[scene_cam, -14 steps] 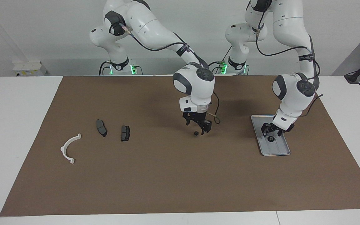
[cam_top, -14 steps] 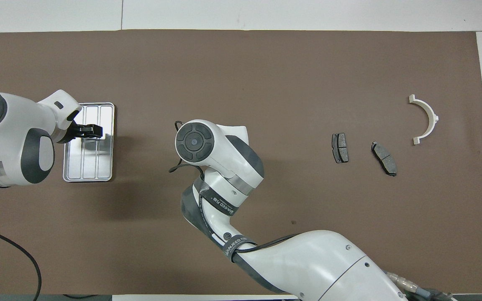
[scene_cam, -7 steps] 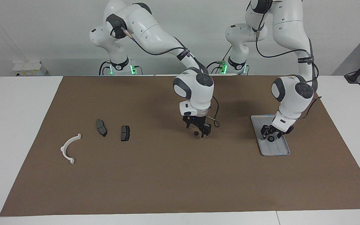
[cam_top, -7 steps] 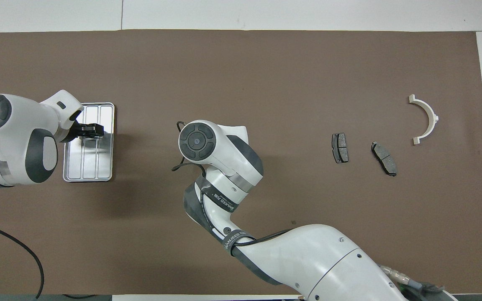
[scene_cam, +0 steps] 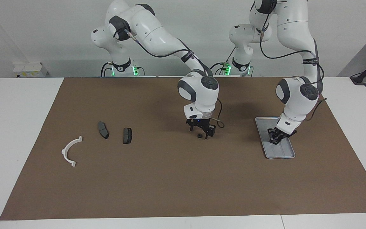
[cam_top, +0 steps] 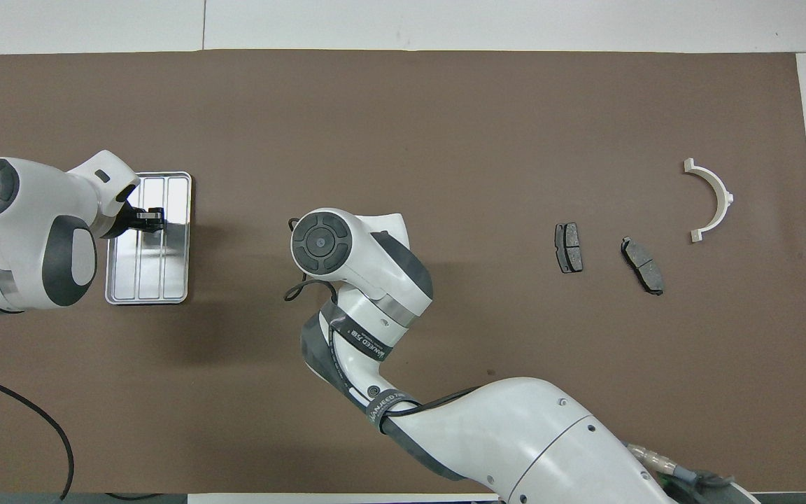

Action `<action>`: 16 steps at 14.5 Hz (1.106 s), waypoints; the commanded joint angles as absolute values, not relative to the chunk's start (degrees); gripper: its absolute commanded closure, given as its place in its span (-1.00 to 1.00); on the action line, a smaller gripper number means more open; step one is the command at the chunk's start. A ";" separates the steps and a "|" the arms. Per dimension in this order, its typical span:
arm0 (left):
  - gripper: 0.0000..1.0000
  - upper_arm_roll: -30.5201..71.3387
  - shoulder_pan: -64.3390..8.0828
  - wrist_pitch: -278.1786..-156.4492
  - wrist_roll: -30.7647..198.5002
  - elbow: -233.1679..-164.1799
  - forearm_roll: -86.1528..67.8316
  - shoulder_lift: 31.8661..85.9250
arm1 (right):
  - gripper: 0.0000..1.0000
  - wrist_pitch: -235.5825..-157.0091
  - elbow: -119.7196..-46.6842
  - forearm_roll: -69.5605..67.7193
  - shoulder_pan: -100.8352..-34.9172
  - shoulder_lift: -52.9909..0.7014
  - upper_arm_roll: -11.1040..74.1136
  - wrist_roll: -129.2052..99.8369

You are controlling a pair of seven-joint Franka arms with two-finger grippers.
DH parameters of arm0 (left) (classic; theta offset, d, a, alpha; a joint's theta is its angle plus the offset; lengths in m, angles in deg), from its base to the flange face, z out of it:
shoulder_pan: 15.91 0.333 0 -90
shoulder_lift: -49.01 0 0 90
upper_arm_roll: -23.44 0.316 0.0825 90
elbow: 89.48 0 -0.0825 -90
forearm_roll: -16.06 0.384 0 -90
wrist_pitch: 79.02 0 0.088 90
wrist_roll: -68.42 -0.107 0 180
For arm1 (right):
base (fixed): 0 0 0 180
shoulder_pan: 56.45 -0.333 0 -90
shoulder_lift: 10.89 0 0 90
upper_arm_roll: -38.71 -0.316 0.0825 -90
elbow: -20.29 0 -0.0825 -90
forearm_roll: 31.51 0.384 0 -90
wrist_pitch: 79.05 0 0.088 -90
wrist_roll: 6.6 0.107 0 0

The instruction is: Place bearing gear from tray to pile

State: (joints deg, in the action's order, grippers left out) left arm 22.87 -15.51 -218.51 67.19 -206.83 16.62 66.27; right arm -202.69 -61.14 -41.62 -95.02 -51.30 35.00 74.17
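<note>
White table, with a brown mat covering most of it. The tray lies on the mat toward the left arm's end, its long side running away from the robots.

The left gripper is down inside the tray, at about the middle of its length. Its wrist leans over the tray's long side away from the right arm. Whether it is closed on anything I cannot tell.

One small dark gear lies on the bare mat, well apart from the tray toward the right arm's end. The right gripper hangs low over this gear. Its fingers are spread apart on either side and grip nothing. From overhead, the right arm's wrist covers the gear.

The pile lies much farther from the tray, toward the right arm's end. Two dark pads lie side by side without touching. The white bracket lies alone, farthest from the tray.
</note>
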 commanded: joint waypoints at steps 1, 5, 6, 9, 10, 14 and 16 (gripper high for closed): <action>1.00 22.91 -15.21 -214.67 66.41 -204.72 15.80 65.89 | -0.81 -201.83 -59.52 -40.83 -93.63 -52.20 33.52 71.45; 1.00 22.91 -14.59 -199.01 66.32 -194.61 13.62 65.71 | -0.81 -201.30 -59.43 -39.68 -92.84 -52.29 33.43 70.48; 1.00 22.91 -14.77 -198.38 66.49 -194.24 12.56 65.62 | -0.81 -202.00 -59.52 -39.60 -92.32 -52.37 33.43 70.48; 1.00 22.91 -14.95 -199.52 66.58 -195.21 12.37 65.45 | -0.75 -202.36 -59.52 -38.72 -91.70 -52.38 33.43 70.48; 1.00 22.91 -15.12 -199.69 66.67 -195.12 12.37 65.53 | -0.72 -202.45 -59.52 -38.63 -91.70 -52.64 33.43 70.48; 1.00 23.08 -16.97 -200.23 72.84 -195.29 11.49 65.45 | -0.67 -202.45 -59.52 -37.49 -92.22 -52.64 33.43 70.66; 1.00 22.74 -14.07 -200.13 65.54 -195.82 10.88 64.75 | -0.54 -202.45 -59.52 -37.40 -92.31 -52.55 33.43 70.57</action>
State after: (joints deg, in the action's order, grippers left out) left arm 22.54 -16.03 -200.30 70.03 -194.94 12.24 65.82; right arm -202.54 -61.07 -38.65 -92.89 -51.53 34.16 72.28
